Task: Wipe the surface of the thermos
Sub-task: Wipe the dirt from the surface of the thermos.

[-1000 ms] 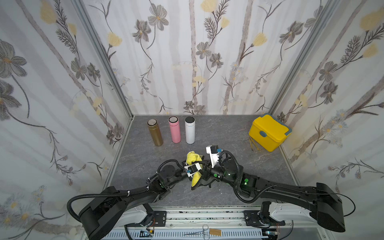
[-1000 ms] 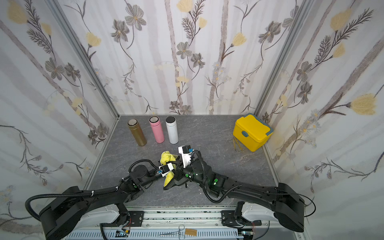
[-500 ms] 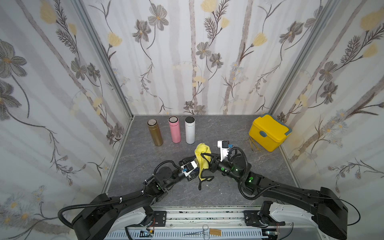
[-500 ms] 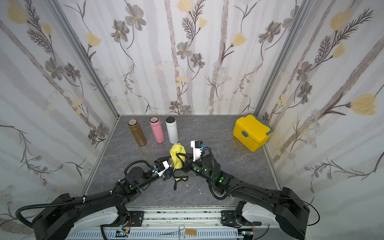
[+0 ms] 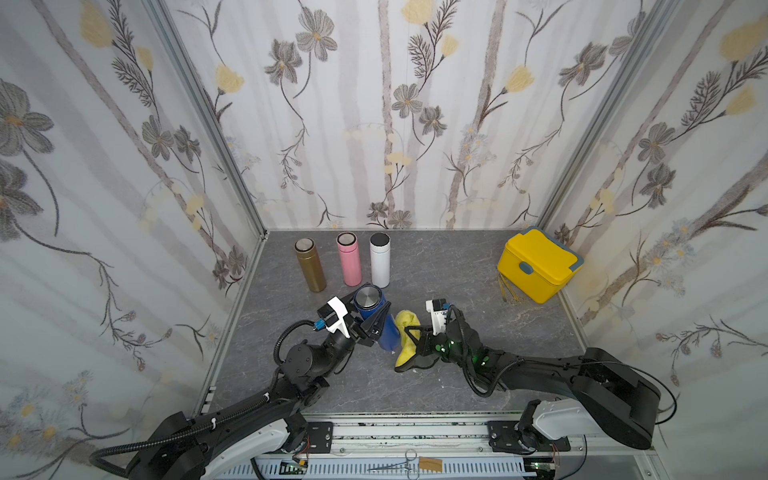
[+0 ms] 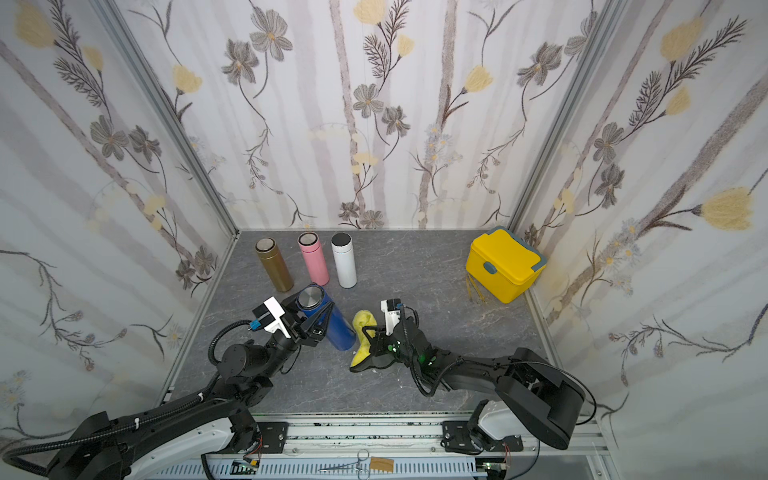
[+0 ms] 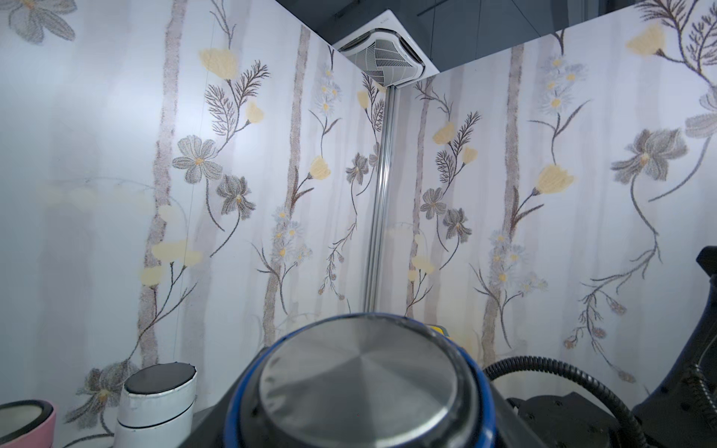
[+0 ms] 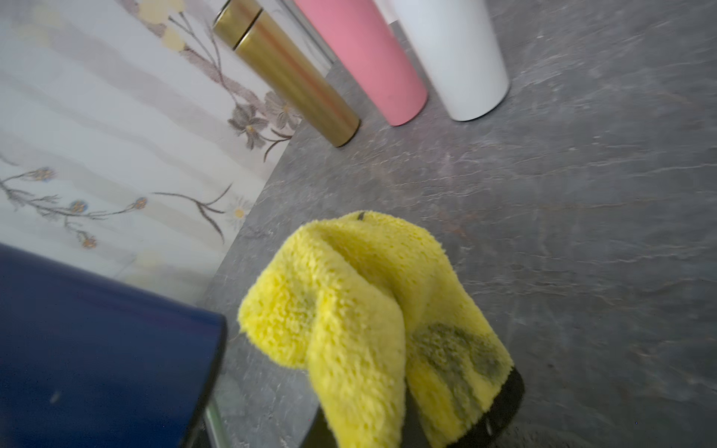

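Observation:
A dark blue thermos [image 5: 387, 330] with a steel lid [image 5: 368, 298] is held tilted above the grey floor, lid up and toward the back. My left gripper [image 5: 371, 320] is shut on its upper body. The left wrist view shows the lid [image 7: 361, 384] close up. My right gripper [image 5: 417, 337] is shut on a yellow cloth [image 5: 405, 336], which hangs just right of the thermos. In the right wrist view, the cloth [image 8: 368, 310] stands a little apart from the thermos base [image 8: 97, 349]. Both top views show the thermos [image 6: 336, 328] and cloth [image 6: 362, 332] side by side.
Three upright thermoses stand in a row at the back left: gold [image 5: 311, 266], pink [image 5: 349, 262] and white [image 5: 380, 259]. A yellow lidded box [image 5: 538, 266] sits at the back right. Flowered walls close in three sides.
My left gripper has lifted the blue thermos and tipped it more upright, toward the back. My right gripper has carried the cloth off the thermos to its right side.

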